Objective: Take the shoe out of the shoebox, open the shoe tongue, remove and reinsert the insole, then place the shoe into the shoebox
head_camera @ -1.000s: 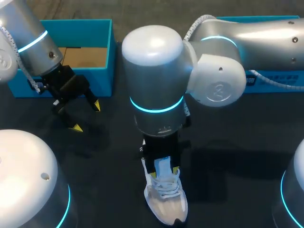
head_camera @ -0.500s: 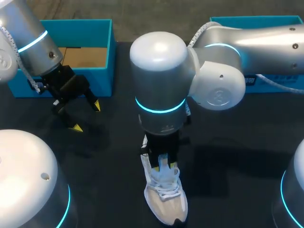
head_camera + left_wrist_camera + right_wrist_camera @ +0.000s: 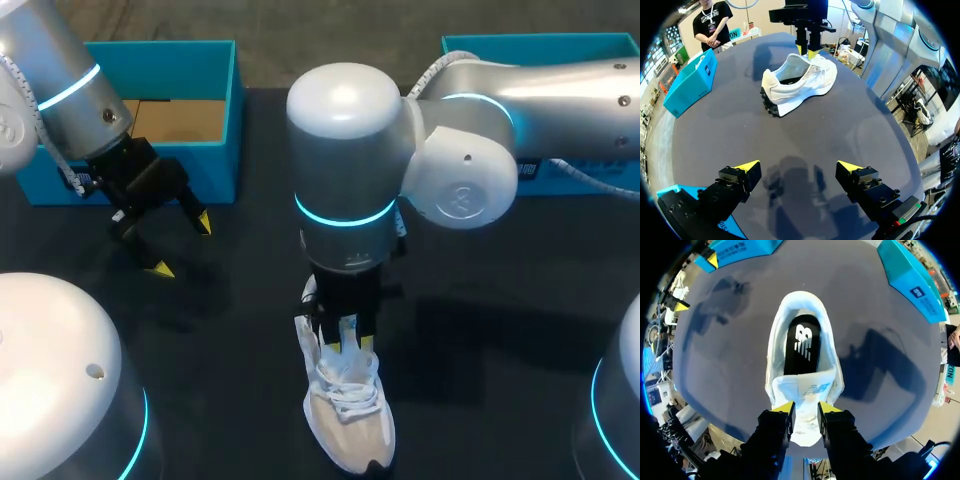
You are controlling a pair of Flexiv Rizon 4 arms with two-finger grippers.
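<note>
Table (image 3: 500, 380): dark top; it carried everything below.
Right arm (image 3: 345, 170): came in from the right and reached past the middle. In the head view its wrist hid the heel of the shoe.
Left arm (image 3: 60, 90): at the far left, above the front of the shoebox.
Shoebox (image 3: 225, 120): blue, open, brown inside, at the far left of the table. Its left end was cut off by the left arm.
Second blue box (image 3: 520, 45): far right, mostly behind the right arm.
Shoe (image 3: 350, 425): white, upright on its sole on the table, outside the shoebox and well apart from it. Long axis ran from far to near, toe toward the near edge, heel toward the far side.
Left gripper (image 3: 797, 166): fingers spread wide, holding nothing, above bare table.
Right gripper (image 3: 806, 409): fingers drawn close, a narrow gap filled by white tongue fabric, which they appeared to pinch. The toe was visible beyond it.
Insole (image 3: 801, 345): black, lying inside the shoe, its front end covered by the tongue.
Tongue (image 3: 804, 389): pulled toward the toe, inner face up.
</note>
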